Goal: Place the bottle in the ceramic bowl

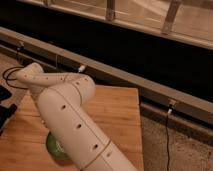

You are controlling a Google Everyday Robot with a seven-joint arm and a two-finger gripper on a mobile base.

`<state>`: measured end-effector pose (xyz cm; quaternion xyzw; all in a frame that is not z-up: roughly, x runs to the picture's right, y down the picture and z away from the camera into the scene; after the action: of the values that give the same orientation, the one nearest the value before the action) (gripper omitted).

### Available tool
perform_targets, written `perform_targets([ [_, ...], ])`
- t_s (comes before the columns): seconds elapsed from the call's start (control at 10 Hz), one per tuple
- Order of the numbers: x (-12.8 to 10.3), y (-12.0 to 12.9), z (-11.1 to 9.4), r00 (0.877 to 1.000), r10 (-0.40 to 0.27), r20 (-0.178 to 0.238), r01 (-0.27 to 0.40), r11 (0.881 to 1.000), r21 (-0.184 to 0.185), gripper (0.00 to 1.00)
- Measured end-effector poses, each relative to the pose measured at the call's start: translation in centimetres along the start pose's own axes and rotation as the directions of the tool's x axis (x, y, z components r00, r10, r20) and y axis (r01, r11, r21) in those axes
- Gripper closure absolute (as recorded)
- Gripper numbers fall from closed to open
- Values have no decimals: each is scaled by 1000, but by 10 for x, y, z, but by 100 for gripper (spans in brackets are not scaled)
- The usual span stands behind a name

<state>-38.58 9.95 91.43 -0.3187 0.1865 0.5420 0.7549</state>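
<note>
Gripper: not visible, hidden behind the white arm [75,125]. Open or closed, can't tell, nor whether it holds or touches anything. Bottle: hidden too, position can't tell.

Arm: thick white link w/ dark round holes runs from bottom centre up-left to a rounded joint [31,75] above the table's left-rear part, blocking the middle of the table.

Ceramic bowl [54,148]: green, sits on the wooden table [117,112] nr front-left. Only its left part shows, pale rings just visible; the rest is covered by the arm's lower link.

Black cable loop [9,79] at far left, beside the joint. Dark object [4,110] at the left edge, unclear what. Behind the table a grey rail [150,87] runs diag. across. On the rt a thin cable [167,135] hangs down over the speckled floor [182,150].
</note>
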Motion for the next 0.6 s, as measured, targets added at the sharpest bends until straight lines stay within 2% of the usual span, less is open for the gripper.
perform_targets([
  [0.1, 0, -1, -3, 1000, 5, 12, -5, 1000, -16, 78],
  [0.2, 1, -5, -9, 1000, 12, 24, -11, 999, -46, 90],
  [0.3, 2, -7, -16, 999, 18, 38, -14, 995, -97, 97],
  [0.4, 2, -11, -25, 998, 19, 58, -7, 983, -185, 100],
  [0.5, 3, -14, -34, 997, 11, 79, 12, 958, -288, 100],
  [0.6, 4, -23, -45, 994, -1, 109, 44, 918, -395, 100],
])
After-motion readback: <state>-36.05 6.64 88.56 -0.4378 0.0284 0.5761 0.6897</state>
